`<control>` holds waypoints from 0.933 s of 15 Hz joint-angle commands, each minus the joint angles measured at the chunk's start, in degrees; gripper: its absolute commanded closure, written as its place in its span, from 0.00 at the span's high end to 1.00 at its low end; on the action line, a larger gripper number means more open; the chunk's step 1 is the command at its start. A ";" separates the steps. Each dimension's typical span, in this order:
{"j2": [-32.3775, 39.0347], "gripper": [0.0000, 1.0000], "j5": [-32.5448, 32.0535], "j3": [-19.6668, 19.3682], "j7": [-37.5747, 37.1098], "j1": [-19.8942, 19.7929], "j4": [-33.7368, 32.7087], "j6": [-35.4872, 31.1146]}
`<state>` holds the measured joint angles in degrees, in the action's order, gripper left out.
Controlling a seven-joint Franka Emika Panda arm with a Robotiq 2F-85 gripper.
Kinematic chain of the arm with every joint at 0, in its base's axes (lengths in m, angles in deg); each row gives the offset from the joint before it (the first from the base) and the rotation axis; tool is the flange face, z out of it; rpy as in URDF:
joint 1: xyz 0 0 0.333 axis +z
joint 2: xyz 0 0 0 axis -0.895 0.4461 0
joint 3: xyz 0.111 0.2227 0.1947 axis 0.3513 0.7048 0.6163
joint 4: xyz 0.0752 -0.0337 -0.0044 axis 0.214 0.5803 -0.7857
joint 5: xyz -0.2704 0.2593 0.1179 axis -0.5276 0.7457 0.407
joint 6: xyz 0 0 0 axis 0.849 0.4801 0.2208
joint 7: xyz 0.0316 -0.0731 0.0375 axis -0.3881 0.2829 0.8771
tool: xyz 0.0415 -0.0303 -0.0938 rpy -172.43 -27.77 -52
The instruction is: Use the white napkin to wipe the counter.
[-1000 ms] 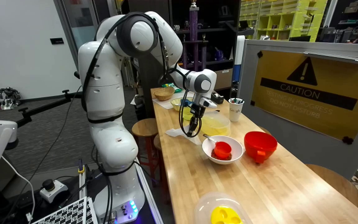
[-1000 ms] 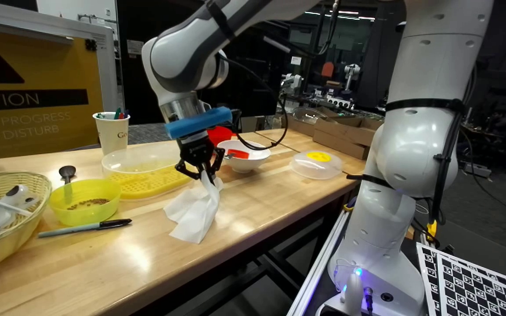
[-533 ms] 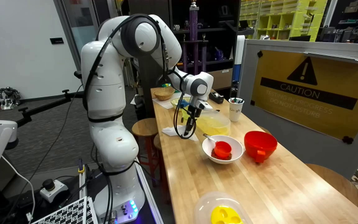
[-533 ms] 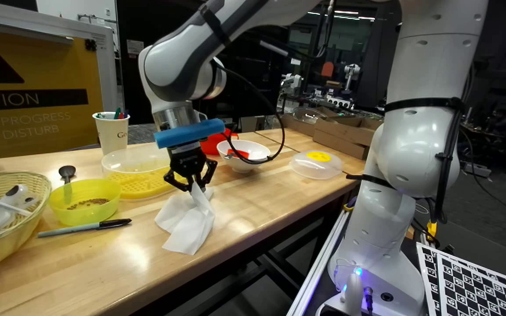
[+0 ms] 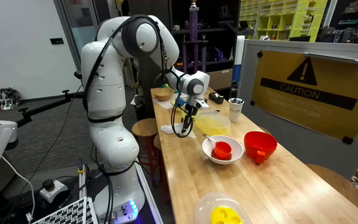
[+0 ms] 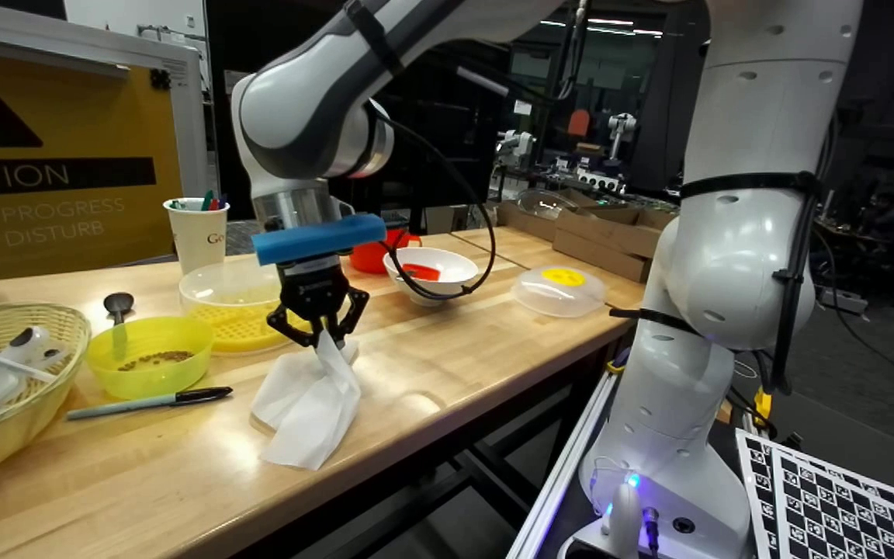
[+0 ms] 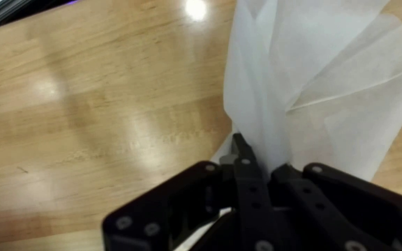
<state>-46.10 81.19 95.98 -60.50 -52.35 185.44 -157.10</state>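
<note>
The white napkin [image 6: 311, 411] is bunched at its top between my fingertips and spreads down onto the wooden counter [image 6: 447, 373]. My gripper [image 6: 328, 339] is shut on it, pointing down just above the counter near its front edge. In an exterior view the gripper [image 5: 184, 130] partly covers the napkin [image 5: 174, 128], which lies spread to either side of it on the counter [image 5: 191, 174]. In the wrist view the napkin [image 7: 312, 80] runs up and right from between the fingertips [image 7: 261, 152]; bare counter [image 7: 92, 122] shows to the left.
A marker [image 6: 148, 404], yellow bowl [image 6: 154, 365] and wicker basket [image 6: 20, 388] lie left of the napkin. A clear yellow-bottomed container [image 6: 241, 326] is behind the gripper. A white bowl [image 5: 208, 149] with a red scoop, a red bowl [image 5: 260, 144] and a paper cup [image 5: 235, 110] stand nearby.
My gripper has dragged the napkin along the counter, away from the white bowl and towards the marker and yellow bowl. It stays shut on the napkin throughout.
</note>
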 commanded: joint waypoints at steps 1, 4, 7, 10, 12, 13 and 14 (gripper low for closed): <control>0.29 0.00 -0.97 1.99 -1.17 2.71 0.38 -2.56; -0.02 0.00 -2.35 3.49 -1.73 4.59 0.09 -3.23; 0.48 0.00 -3.75 4.12 -2.12 5.57 -0.52 -3.77; 1.74 0.00 -4.78 3.62 -2.34 5.29 -1.36 -3.47; 2.57 0.00 -4.89 2.92 -2.43 4.74 -1.75 -3.55; 2.69 0.00 -4.78 2.50 -2.40 4.42 -1.70 -3.64; 2.93 0.00 -4.44 1.93 -2.08 3.88 -1.74 -3.78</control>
<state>-45.34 77.60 99.25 -62.09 -47.39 184.36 -160.12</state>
